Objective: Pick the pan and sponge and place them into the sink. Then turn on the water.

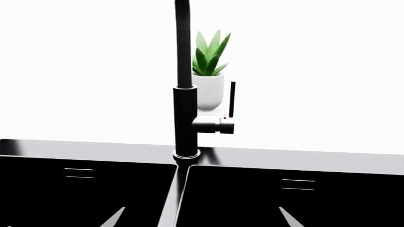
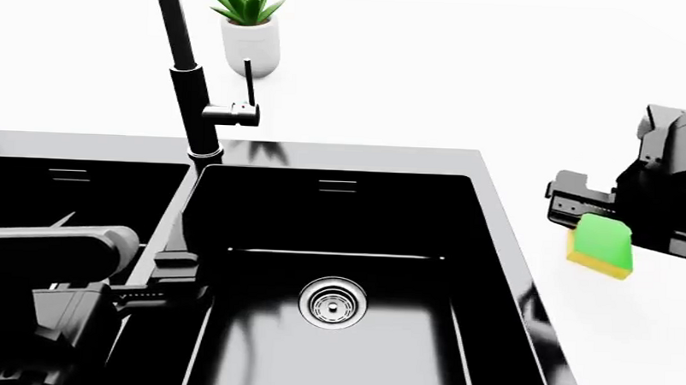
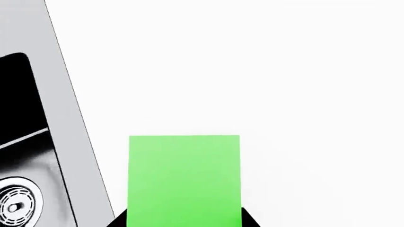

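The green and yellow sponge [image 2: 600, 244] is clamped in my right gripper [image 2: 593, 225] over the white counter just right of the black double sink [image 2: 485, 223]. In the right wrist view the sponge's green top [image 3: 184, 179] sits between the black fingers [image 3: 247, 221], with the sink rim [image 3: 69, 142] beside it. My left gripper [image 2: 172, 270] is open and empty, low over the sink divider [image 1: 171, 203], facing the faucet [image 1: 183, 94]. The pan is out of view. No water stream shows.
The tall black faucet [image 2: 185, 76] stands behind the divider with its lever handle [image 2: 246, 91] upright on its right side. A potted plant [image 2: 249, 22] stands behind it. The right basin has a round metal drain [image 2: 332, 303]. White counter lies right of the sink.
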Robot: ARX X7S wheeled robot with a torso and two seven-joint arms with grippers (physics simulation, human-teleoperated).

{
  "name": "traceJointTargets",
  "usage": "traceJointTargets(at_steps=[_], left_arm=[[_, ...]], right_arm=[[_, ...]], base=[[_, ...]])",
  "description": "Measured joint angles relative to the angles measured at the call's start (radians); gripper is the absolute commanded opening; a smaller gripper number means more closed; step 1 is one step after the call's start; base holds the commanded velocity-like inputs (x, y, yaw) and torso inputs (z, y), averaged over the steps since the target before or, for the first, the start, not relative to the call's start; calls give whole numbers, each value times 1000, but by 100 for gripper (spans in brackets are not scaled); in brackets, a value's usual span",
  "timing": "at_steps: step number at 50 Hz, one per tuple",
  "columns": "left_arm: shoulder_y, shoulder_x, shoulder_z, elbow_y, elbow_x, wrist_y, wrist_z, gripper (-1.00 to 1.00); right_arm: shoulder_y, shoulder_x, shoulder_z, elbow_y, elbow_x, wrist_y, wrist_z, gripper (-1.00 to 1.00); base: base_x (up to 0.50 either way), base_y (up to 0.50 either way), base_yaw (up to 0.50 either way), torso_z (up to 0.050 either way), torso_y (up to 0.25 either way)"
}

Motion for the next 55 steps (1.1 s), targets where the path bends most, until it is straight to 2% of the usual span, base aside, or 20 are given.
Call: traceJointTargets(at_steps=[7,15,38,55], left_arm=[[2,-6,5,3,-6,9,-7,100],[13,-7,7,6,7,21,3,100],[67,-8,26,8,89,61,65,100],[128,-11,46,6,172,105,127,100]], right_arm=[[36,-14,30,-120,49,-1,38,-100],[39,-77,46,-201,59,10,22,-100],[-97,-328,55,-286,-88,-22,-171,-100],[-236,-463,11,-231,-247,-73,-335,-100]], base=[[0,0,0,0,0],[0,0,0,0,0],[0,0,0,0,0],[0,0,0,0,0]])
